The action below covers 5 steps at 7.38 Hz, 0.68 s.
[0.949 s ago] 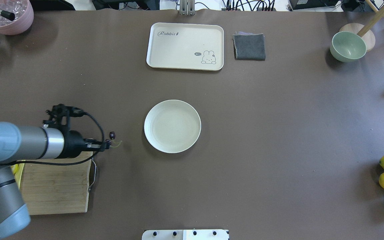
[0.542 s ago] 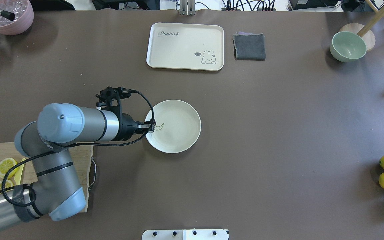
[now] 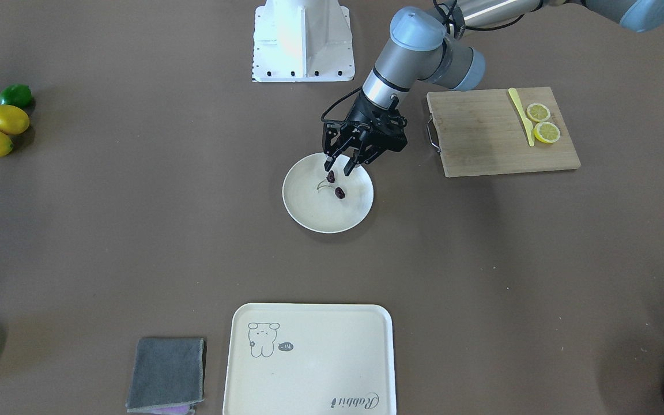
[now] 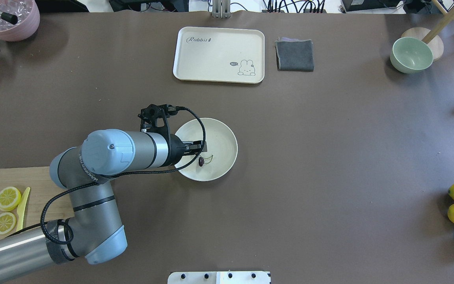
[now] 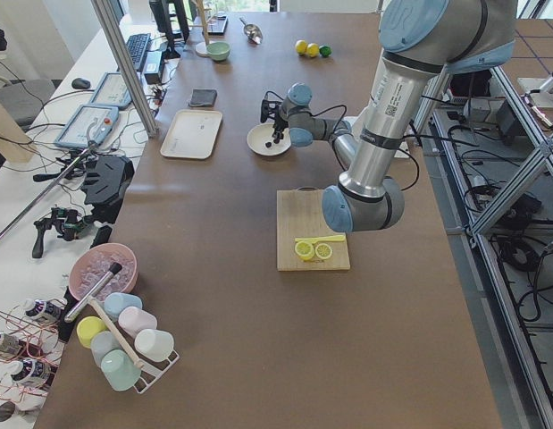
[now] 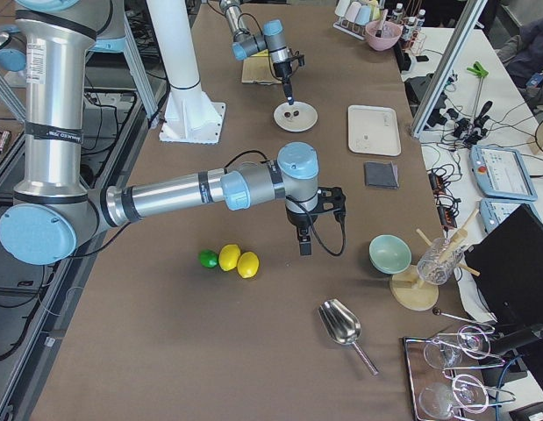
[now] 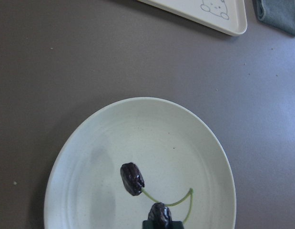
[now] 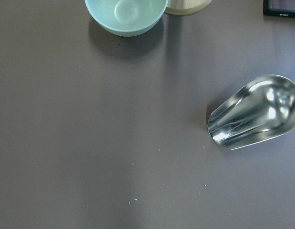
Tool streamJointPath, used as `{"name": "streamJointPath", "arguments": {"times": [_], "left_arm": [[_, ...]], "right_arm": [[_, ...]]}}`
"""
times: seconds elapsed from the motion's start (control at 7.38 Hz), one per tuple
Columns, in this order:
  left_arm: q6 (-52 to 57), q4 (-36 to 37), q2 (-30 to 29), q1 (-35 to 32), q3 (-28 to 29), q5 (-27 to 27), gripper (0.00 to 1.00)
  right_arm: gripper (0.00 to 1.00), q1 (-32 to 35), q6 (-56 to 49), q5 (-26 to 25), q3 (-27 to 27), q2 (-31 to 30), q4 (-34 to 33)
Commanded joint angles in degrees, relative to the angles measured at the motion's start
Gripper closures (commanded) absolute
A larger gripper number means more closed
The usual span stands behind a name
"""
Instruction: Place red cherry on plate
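While you are looking across from the front-facing camera, the left gripper (image 3: 338, 170) is hanging over the plate (image 3: 309, 214) with its jaws standing apart, gripping nothing. The red cherry (image 3: 339, 192) is lying inside the plate, just beneath those jaws. One dark fruit is sitting nearer the plate's middle and the other is resting right by a fingertip. From the wrist camera you cannot tell whether that second fruit is touching the finger. The thin green stem is curving between the two fruits, flat on the plate's floor.

The plate is sitting on the brown worktop (image 3: 482, 259), between the cream tray (image 3: 309, 369) and the robot's base (image 3: 303, 40). The wooden cutting board (image 3: 482, 132) with its lemon slices (image 3: 546, 132) is lying off to the robot's left.

The right gripper (image 6: 304, 244) is hovering well apart from all this, above the worktop near the green bowl (image 8: 126, 14) and the metal scoop (image 8: 257, 112). It is showing only in the side camera, so you cannot tell whether it is open or closed.
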Motion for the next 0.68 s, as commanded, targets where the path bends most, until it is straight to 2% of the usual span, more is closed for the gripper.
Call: {"name": "streamJointPath", "arguments": {"times": [0.0, 0.14, 0.41, 0.54], "left_arm": [[2.9, 14.0, -0.2, -2.7, -6.4, -1.5, 0.02], [7.4, 20.5, -0.1, -7.1, -9.0, -7.1, 0.02], [21.3, 28.0, 1.7, -17.8, -10.2, -18.2, 0.02], [32.8, 33.8, 3.4, -25.2, -11.1, -24.7, 0.02]], "right_arm": [[0.0, 0.7, 0.1, 2.2, -2.2, -0.3, -0.6], [0.0, 2.1, -0.1, 2.1, -2.8, -0.7, -0.7], [0.0, 2.5, -2.3, 1.0, -3.5, -1.8, -0.9], [0.0, 3.4, -9.9, -0.3, -3.5, -1.5, -6.1]]}}
